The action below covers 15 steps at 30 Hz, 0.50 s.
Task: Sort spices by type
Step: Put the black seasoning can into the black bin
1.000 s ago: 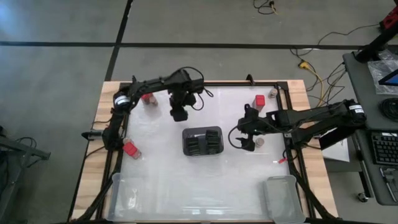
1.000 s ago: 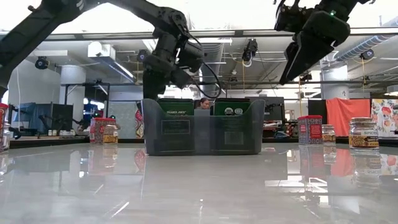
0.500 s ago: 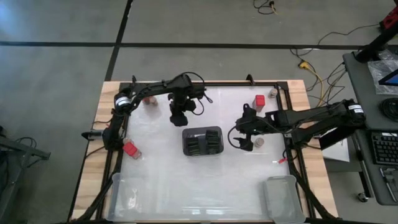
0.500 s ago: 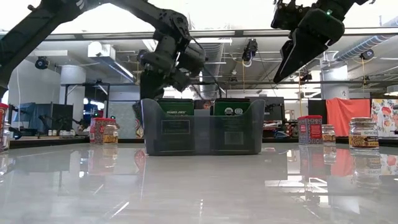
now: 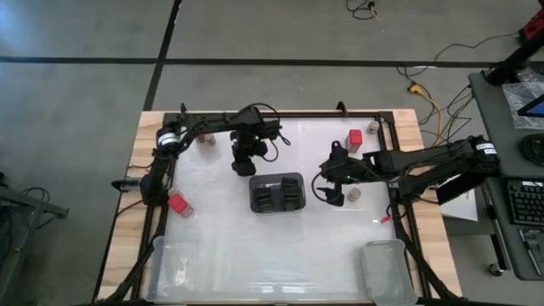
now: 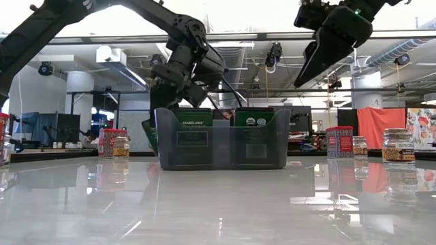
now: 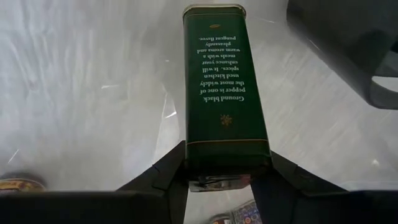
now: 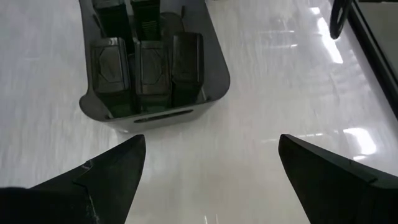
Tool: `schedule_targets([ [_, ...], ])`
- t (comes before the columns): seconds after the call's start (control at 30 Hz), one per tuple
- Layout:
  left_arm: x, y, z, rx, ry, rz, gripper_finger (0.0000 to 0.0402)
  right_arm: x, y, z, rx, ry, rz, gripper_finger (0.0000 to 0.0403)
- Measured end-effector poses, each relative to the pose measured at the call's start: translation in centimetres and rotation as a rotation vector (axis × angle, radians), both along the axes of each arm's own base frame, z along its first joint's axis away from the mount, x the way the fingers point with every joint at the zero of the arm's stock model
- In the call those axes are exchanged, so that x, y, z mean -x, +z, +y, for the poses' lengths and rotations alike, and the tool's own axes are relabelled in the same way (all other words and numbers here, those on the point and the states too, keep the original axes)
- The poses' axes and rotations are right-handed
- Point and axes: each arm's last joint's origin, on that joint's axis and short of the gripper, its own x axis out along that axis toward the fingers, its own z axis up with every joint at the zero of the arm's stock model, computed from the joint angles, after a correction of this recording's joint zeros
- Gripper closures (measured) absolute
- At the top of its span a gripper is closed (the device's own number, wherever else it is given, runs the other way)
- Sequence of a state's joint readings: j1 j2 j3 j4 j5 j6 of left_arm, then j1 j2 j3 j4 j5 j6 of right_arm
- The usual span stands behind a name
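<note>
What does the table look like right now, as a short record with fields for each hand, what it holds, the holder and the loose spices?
left hand: shut on a green pepper tin, above the table just behind the dark holder
right hand: open, empty, raised to the right of the holder
dark holder: mid-table, dark tins standing in its slots
red boxes: one near the left edge, one at the back right
small jars: one beside the right hand, one at the back right corner

White table [image 5: 221, 229] carries holder [image 5: 276, 193], bins (clear) [image 5: 387, 270], spices [image 5: 178, 203]
</note>
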State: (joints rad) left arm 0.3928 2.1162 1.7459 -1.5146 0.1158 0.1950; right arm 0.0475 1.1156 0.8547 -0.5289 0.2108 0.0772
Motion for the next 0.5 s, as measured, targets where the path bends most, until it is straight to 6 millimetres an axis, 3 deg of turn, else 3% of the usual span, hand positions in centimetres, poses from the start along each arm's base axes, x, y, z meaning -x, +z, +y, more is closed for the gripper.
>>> schedule_targets([
  [0.5,-0.36,0.01,0.01,0.006,-0.092,-0.058,0.0212,-0.67,0.37,0.03,0.017,0.022,-0.069,0.0044],
])
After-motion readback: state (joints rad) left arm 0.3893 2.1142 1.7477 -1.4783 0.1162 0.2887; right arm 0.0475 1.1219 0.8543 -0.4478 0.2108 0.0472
